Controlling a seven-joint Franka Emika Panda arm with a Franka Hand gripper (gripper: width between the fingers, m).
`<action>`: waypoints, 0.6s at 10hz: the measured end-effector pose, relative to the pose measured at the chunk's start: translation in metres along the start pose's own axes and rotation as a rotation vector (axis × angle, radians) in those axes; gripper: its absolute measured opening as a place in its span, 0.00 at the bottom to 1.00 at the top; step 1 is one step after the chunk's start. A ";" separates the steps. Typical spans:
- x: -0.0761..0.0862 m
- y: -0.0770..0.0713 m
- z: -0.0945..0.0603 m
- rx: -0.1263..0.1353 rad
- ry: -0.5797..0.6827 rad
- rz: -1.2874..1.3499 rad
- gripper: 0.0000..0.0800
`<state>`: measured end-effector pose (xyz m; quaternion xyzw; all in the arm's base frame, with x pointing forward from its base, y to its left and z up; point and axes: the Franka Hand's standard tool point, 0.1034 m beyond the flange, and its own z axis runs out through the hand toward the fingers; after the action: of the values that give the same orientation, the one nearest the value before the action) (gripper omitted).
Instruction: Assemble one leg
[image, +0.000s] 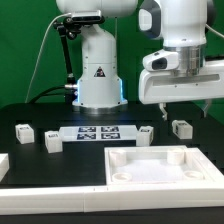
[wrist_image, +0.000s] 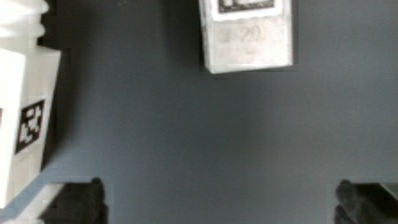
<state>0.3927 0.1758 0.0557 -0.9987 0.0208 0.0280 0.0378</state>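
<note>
Several legs lie on the dark table in the exterior view: two at that view's left (image: 22, 130) (image: 50, 142) and two at its right (image: 145, 133) (image: 181, 128). Each is a small white block with a tag. My gripper (image: 183, 107) hangs open and empty above the right-hand legs, well clear of the table. In the wrist view one leg (wrist_image: 246, 35) lies flat on the dark surface, its tag at the end farther from the gripper. It sits well ahead of my gripper (wrist_image: 222, 205), whose dark fingertips (wrist_image: 80, 202) stand wide apart with nothing between them.
The marker board (image: 97, 133) lies in the middle of the table, and a second leg shows at the wrist view's left edge. The large white base (image: 160, 168) with corner pockets lies in front. A long white slab (image: 50, 192) lies at the front left. The robot's pedestal (image: 98, 75) stands behind.
</note>
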 end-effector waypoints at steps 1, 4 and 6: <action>-0.005 0.000 0.000 -0.014 -0.048 -0.017 0.81; -0.020 -0.004 0.005 -0.058 -0.331 0.000 0.81; -0.029 -0.005 0.008 -0.039 -0.489 -0.013 0.81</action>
<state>0.3640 0.1824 0.0499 -0.9629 0.0041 0.2688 0.0226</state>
